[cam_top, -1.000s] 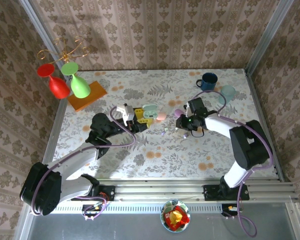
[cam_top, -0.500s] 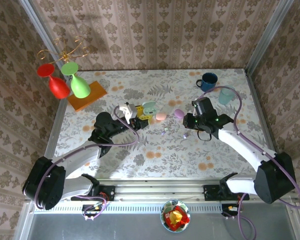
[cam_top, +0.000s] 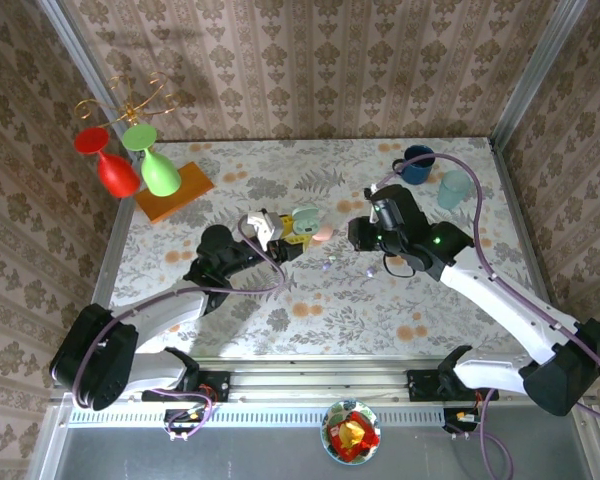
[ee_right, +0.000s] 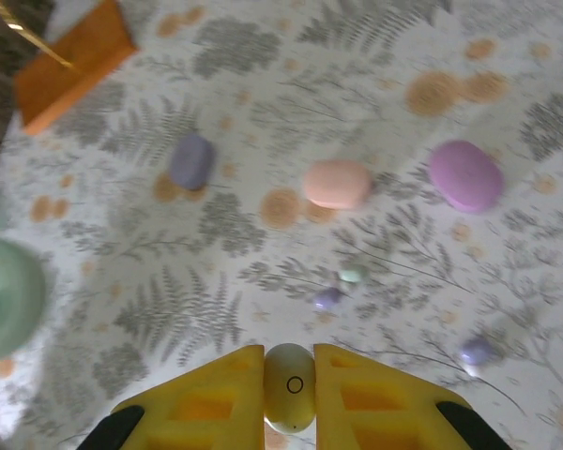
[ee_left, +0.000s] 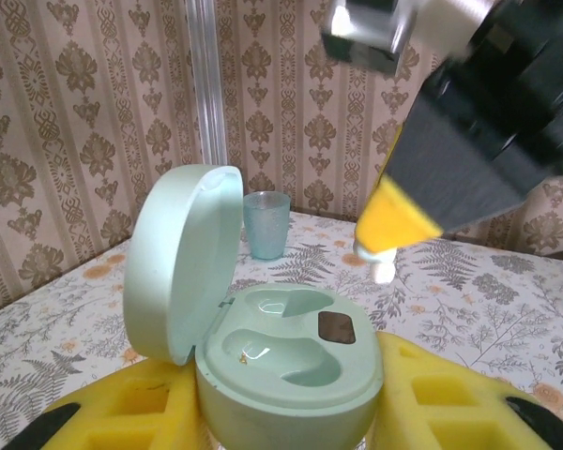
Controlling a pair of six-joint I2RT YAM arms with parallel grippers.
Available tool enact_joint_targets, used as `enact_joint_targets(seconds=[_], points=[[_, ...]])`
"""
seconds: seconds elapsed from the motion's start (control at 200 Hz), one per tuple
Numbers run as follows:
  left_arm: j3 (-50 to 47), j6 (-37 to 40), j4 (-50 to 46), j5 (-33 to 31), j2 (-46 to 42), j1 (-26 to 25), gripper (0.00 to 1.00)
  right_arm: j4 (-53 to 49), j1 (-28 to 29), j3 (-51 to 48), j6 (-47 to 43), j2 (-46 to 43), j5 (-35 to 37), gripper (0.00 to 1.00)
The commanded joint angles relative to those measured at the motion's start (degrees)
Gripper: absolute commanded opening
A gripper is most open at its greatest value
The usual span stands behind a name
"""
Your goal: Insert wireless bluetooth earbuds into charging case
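Tabletop [cam_top: 280, 310]: floral, walled in by patterned paper; your work sat near its middle.
Left gripper [ee_left: 286, 417]: you had it closed on the mint case [ee_left: 291, 361], lid up, both wells empty.
Right gripper [ee_right: 289, 361]: its pads pinched one pale bud [ee_right: 289, 389], carried above the tabletop just right of the mint case.
Done: by my reading, the case was opened and the first bud picked; nothing was seated.
Left: you had that bud to lower into a well, then, I judge, a second bud to fetch.
Buds: four, the one held plus three loose near the middle: a greenish bud [ee_right: 353, 275], a lilac bud [ee_right: 327, 299] and another lilac bud [ee_right: 476, 352].
Cases: four, the mint one, a pink case [ee_right: 338, 183], a purple case [ee_right: 464, 175] and a bluish case [ee_right: 191, 161].
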Motion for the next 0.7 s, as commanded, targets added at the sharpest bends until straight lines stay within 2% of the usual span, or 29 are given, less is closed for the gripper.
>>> enact_joint_targets(seconds=[0.0, 0.37, 0.695], points=[[1.00, 2.18, 2.11, -0.17, 0.28, -0.55, 0.29, 0.32, 2.80, 4.77, -1.65, 1.63, 1.12, 0.18], [1.00, 2.66, 1.64, -0.12, 0.59, -1.23, 0.29, 1.49, 9.04, 13.19, -4.88, 8.91, -1.12, 0.17], [1.53, 3.03, 1.15, 0.40, 0.96, -1.60, 0.29, 3.60, 9.99, 14.99, -5.93, 11.91, -1.68, 0.17]])
